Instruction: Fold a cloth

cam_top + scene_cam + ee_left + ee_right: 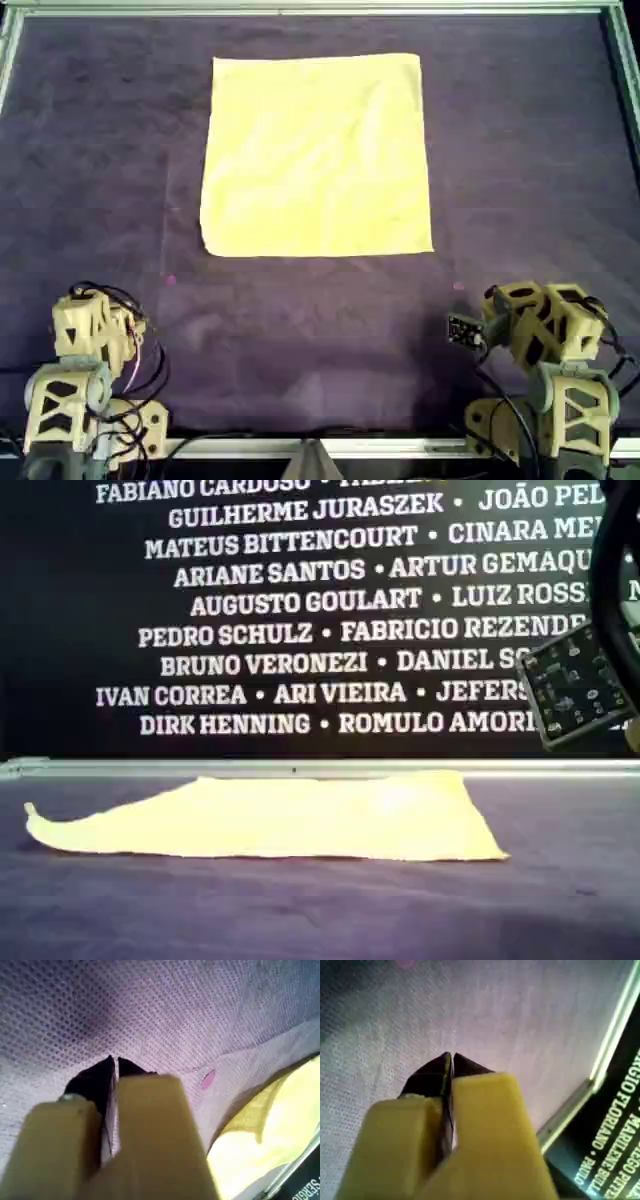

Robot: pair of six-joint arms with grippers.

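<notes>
Dark purple felt (520,150) covers the counter, and the cloth (317,155) lies flat and unfolded toward the far half in the overhead view. Both arms sit near the close edge, well apart from it. Left hand (114,1062) and right hand (451,1057) have tips pressed together, holding nothing

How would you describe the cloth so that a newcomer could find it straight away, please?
Look at the dark purple felt covering the table. The cloth lies flat toward the far edge in the overhead view, well apart from both arms. It is a pale yellow, slightly wrinkled square, the only light thing there.
</notes>
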